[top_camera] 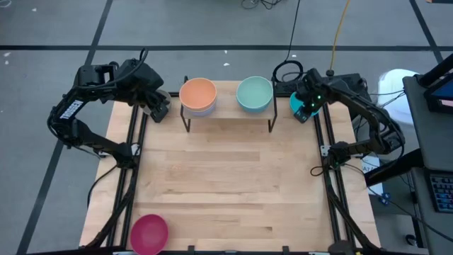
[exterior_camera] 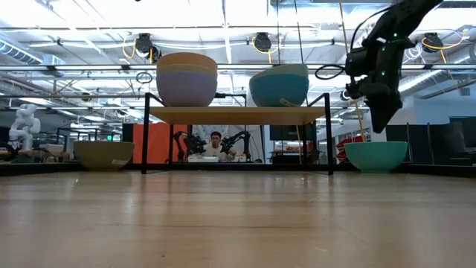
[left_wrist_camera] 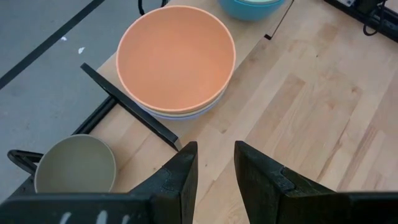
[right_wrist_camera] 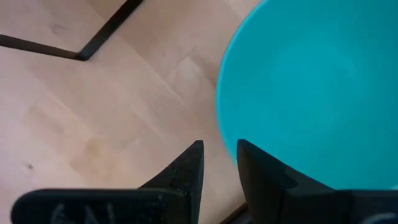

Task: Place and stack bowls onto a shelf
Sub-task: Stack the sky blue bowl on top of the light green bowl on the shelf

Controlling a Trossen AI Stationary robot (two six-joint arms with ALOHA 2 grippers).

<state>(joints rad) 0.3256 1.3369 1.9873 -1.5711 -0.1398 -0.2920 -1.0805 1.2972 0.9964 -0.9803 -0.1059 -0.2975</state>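
1. Far left, your left gripper [top_camera: 161, 110] hangs off the shelf's left end, its jaws set narrow with nothing between them. Just below it sits the small olive-grey round bowl [left_wrist_camera: 76, 172], on the tabletop's left edge and not yet shelved.
2. On the low light-wood shelf with thin black legs [exterior_camera: 236, 115], the left stack looks done so far: an orange round bowl [top_camera: 197, 93] on top, a pale yellow one and a periwinkle one under it.
3. Beside it, apart, a mint green round bowl [top_camera: 254, 92] tops a cyan one. The shelf's right end looks taken.
4. Off the shelf's right leg, your right gripper [top_camera: 304, 111] hovers at the rim of a loose cyan round bowl [right_wrist_camera: 311, 87], jaws narrow and empty, rim just beside one finger.
5. A magenta round bowl [top_camera: 148, 233] waits at the near left corner, well apart.
6. Three bowls left, I judge. The wooden tabletop [top_camera: 233, 184] is wide open mid-field; both loose bowls up top sit tight against frame rails.
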